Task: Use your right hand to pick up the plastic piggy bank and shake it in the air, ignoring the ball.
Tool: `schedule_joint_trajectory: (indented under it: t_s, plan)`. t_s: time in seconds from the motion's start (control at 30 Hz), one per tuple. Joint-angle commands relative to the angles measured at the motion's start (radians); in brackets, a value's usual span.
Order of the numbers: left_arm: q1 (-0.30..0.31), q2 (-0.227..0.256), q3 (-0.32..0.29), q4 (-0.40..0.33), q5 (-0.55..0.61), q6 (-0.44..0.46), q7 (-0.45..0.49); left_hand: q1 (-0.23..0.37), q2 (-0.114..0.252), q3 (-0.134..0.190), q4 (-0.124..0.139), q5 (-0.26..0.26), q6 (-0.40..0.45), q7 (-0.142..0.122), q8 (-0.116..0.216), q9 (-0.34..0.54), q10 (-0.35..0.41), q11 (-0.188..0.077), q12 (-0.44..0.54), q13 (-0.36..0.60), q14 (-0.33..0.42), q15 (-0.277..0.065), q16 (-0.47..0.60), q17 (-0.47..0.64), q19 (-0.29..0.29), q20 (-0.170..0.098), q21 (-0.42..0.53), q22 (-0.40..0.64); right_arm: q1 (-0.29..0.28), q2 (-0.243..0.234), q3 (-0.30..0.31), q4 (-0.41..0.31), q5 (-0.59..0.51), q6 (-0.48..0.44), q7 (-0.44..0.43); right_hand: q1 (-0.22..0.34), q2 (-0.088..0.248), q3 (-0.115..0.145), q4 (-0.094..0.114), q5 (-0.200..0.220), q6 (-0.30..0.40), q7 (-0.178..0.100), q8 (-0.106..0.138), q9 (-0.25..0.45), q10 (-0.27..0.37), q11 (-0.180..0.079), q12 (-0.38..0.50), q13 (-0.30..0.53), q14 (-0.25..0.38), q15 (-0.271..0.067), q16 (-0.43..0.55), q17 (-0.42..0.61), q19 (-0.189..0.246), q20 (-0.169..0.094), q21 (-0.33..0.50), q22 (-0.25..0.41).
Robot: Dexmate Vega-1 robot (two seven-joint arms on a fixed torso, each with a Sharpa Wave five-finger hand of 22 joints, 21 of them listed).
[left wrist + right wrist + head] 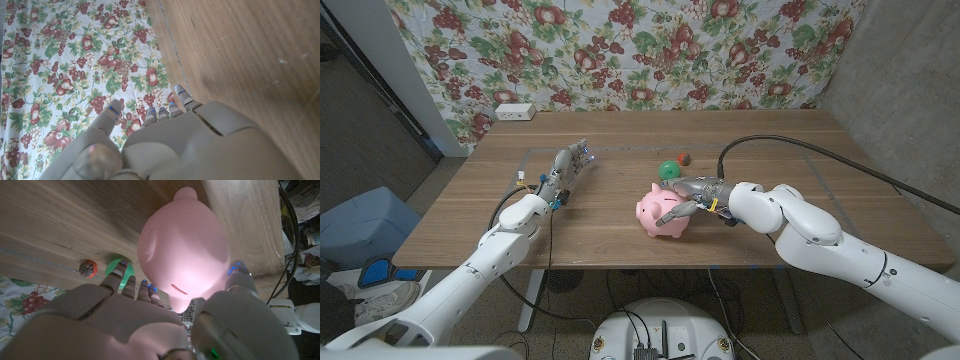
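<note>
The pink plastic piggy bank (655,213) stands on the wooden table (590,235) near its front middle. My right hand (695,192) wraps it from the right, thumb across its near side and fingers over its back. The right wrist view has the piggy bank (182,245) between the thumb and fingers of my right hand (150,325), its underside still close to the wood. Just behind the pig lies the green ball (669,170), which peeks past my fingers (129,269). My left hand (563,172) rests far left with fingers stretched out, holding nothing.
A small red-brown object (684,157) lies behind the ball, seen again as a red object (87,268) in the right wrist view. A white box (514,112) sits at the back left edge. A floral cloth (620,50) hangs behind the table. A black cable (800,145) arcs over the right side.
</note>
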Motion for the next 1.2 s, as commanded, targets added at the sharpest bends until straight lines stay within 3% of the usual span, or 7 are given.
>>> schedule_joint_trajectory:
  t_s: [0.03,0.27,0.7,0.8,0.97,1.07,1.2]
  plan:
    - [0.004,-0.001,-0.002,-0.006,-0.001,0.008,0.011,-0.014,0.069,0.006,0.005,0.006,-0.005,0.005,-0.002,0.003,0.000,0.005,-0.002,0.002,0.000,0.005,-0.005,0.003,0.005,-0.001,-0.002,0.006,0.047,0.017,-0.023,0.033,0.017,0.018,0.050,0.013,-0.001,-0.010,-0.003,0.003,0.000,-0.010,0.010,0.002,-0.013,-0.007,0.004,0.002,0.012,-0.007,0.009,0.004,0.008,-0.021,0.008,0.005]
    - [0.013,0.002,-0.006,-0.012,-0.002,0.006,0.016,-0.014,0.068,0.006,0.005,0.006,-0.005,0.006,-0.002,0.003,0.001,0.005,-0.002,0.002,0.000,0.005,-0.005,0.003,0.007,0.001,-0.005,0.006,0.075,0.030,-0.061,0.054,-0.053,0.001,0.079,0.054,0.007,-0.025,-0.006,0.005,0.016,-0.021,0.020,0.004,0.016,-0.040,0.021,0.007,0.058,-0.025,0.028,0.007,0.061,-0.022,0.026,0.005]
    - [0.014,0.010,-0.006,-0.027,0.000,0.015,0.016,-0.016,0.066,0.006,0.006,0.006,-0.005,0.006,-0.002,0.003,0.001,0.005,-0.002,0.002,0.000,0.006,-0.005,0.003,0.008,0.002,-0.009,0.006,0.072,0.031,-0.053,0.058,-0.034,0.011,0.101,0.148,0.079,-0.037,0.006,0.035,0.102,0.018,0.049,0.007,0.144,-0.026,0.067,0.024,0.257,-0.071,0.115,0.027,0.248,-0.041,0.076,0.007]
    - [0.014,0.011,-0.005,-0.030,0.001,0.017,0.017,-0.016,0.066,0.006,0.006,0.006,-0.006,0.006,-0.002,0.003,0.001,0.004,-0.002,0.002,0.000,0.006,-0.005,0.003,0.009,0.002,-0.011,0.006,0.064,0.029,-0.047,0.058,-0.020,0.014,0.095,0.186,0.089,-0.036,0.002,0.057,0.173,0.009,0.073,0.007,0.218,-0.030,0.090,0.029,0.331,-0.091,0.143,0.029,0.314,-0.049,0.094,0.007]
    - [0.017,0.013,-0.005,-0.036,0.002,0.019,0.022,-0.017,0.066,0.006,0.006,0.006,-0.006,0.006,-0.002,0.003,0.001,0.005,-0.002,0.002,0.000,0.007,-0.005,0.003,0.010,0.002,-0.013,0.006,0.042,0.025,-0.032,0.061,0.014,0.024,0.062,0.240,0.128,-0.011,0.000,0.070,0.323,-0.069,0.120,0.006,0.333,-0.066,0.126,0.040,0.458,-0.140,0.197,0.046,0.375,-0.029,0.111,0.012]
    - [0.020,0.014,-0.006,-0.040,0.004,0.018,0.025,-0.017,0.066,0.006,0.006,0.006,-0.006,0.006,-0.002,0.003,0.002,0.005,-0.002,0.002,0.000,0.006,-0.005,0.003,0.010,0.003,-0.014,0.006,0.030,0.020,-0.026,0.058,0.025,0.028,0.039,0.268,0.158,-0.005,0.002,0.037,0.405,-0.078,0.149,0.007,0.409,-0.091,0.150,0.052,0.540,-0.167,0.253,0.078,0.398,-0.012,0.123,0.018]
    - [0.023,0.015,-0.006,-0.045,0.005,0.017,0.027,-0.017,0.065,0.006,0.006,0.006,-0.007,0.006,-0.002,0.003,0.000,0.005,-0.002,0.002,0.001,0.006,-0.005,0.003,0.011,0.003,-0.016,0.006,0.019,0.018,-0.023,0.054,0.033,0.023,0.023,0.314,0.182,-0.005,-0.003,-0.041,0.588,-0.090,0.222,0.011,0.540,-0.106,0.195,0.087,0.663,-0.211,0.365,0.159,0.457,-0.037,0.161,0.030]
